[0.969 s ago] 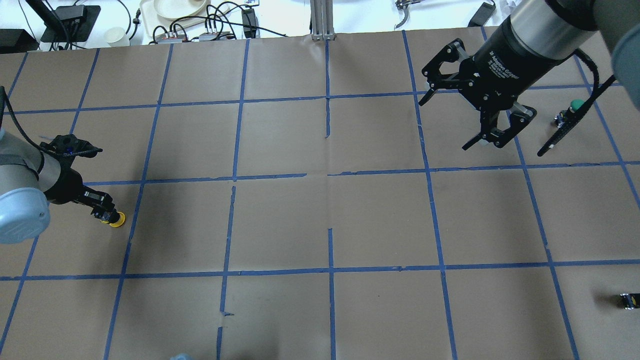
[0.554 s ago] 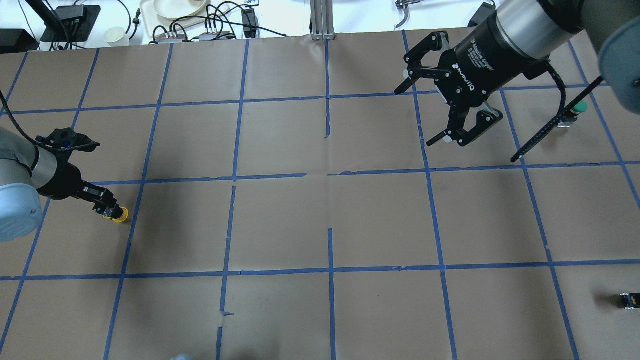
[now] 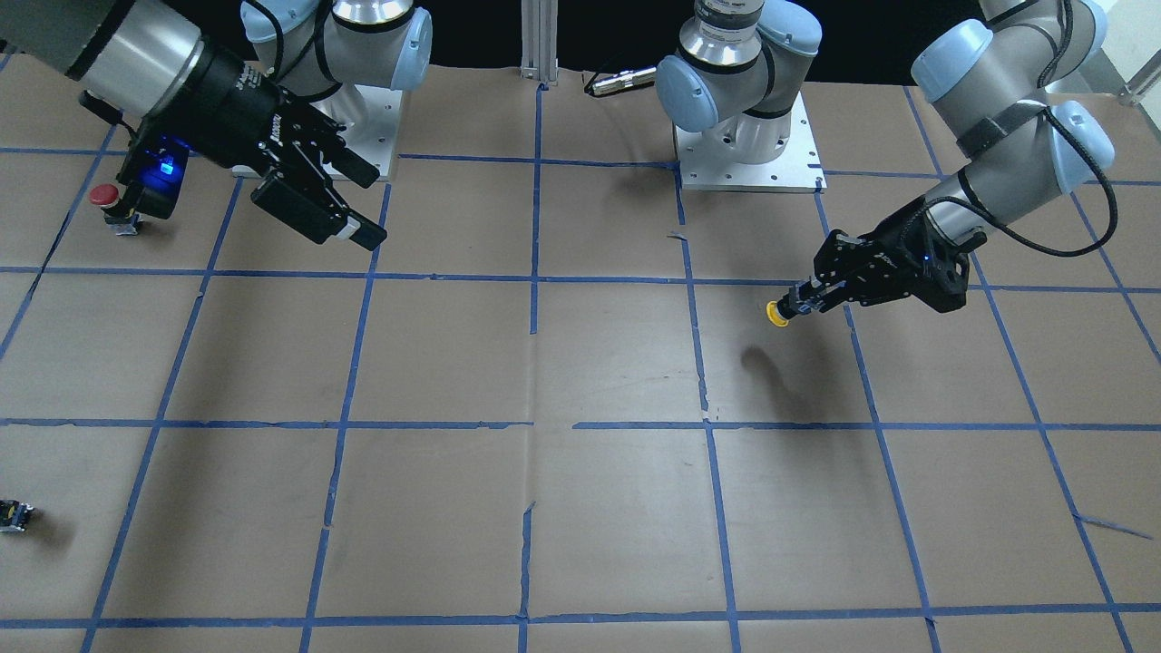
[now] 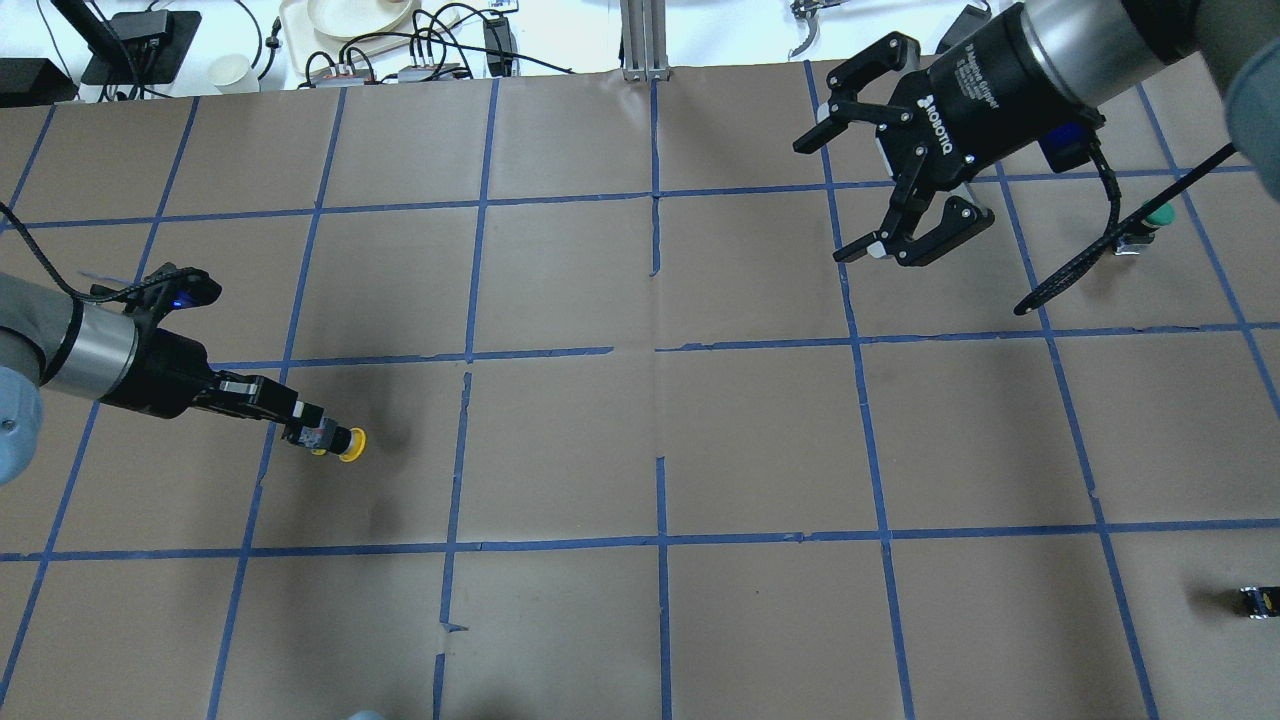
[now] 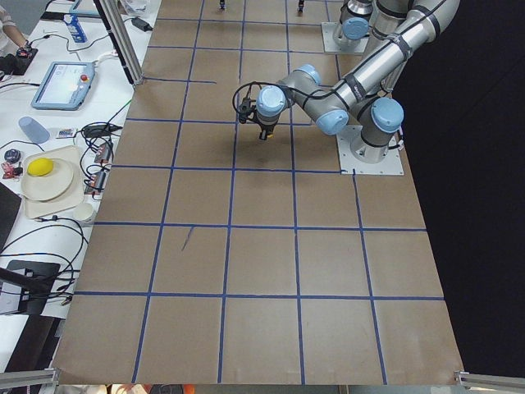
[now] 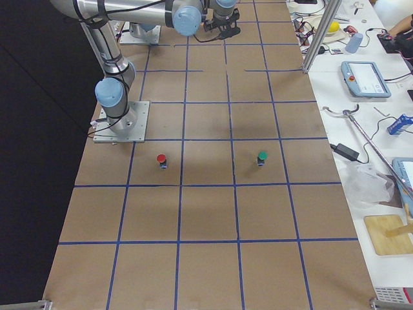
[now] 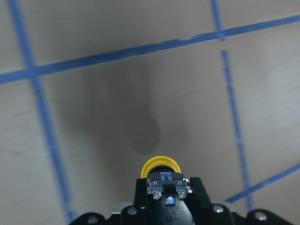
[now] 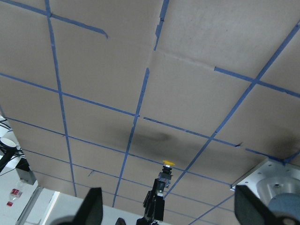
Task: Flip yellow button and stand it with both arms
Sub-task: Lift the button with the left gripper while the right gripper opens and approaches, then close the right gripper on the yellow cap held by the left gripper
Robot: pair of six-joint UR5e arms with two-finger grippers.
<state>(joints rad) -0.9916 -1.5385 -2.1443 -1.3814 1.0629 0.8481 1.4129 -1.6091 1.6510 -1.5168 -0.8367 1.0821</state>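
The yellow button [image 4: 349, 444] is held in my left gripper [image 4: 308, 434], which is shut on its black-grey body. The button is upside down and tilted, cap pointing mostly down, and hangs above the brown paper with its shadow below. It also shows in the front-facing view [image 3: 777, 314] and in the left wrist view [image 7: 160, 164]. The right wrist view sees it from afar [image 8: 168, 163]. My right gripper [image 4: 822, 203] is open and empty, high over the far right of the table, jaws spread wide. It also shows in the front-facing view [image 3: 375, 211].
A green-capped button [image 4: 1157, 214] stands at the far right, and a red-capped button [image 3: 104, 195] stands near the right arm. The red-capped button stands at the near right edge. A black cable [image 4: 1080, 262] hangs from the right wrist.
My left gripper has carried the yellow button to the right, toward the table's middle. My right gripper has shifted left and toward the far edge, still open.
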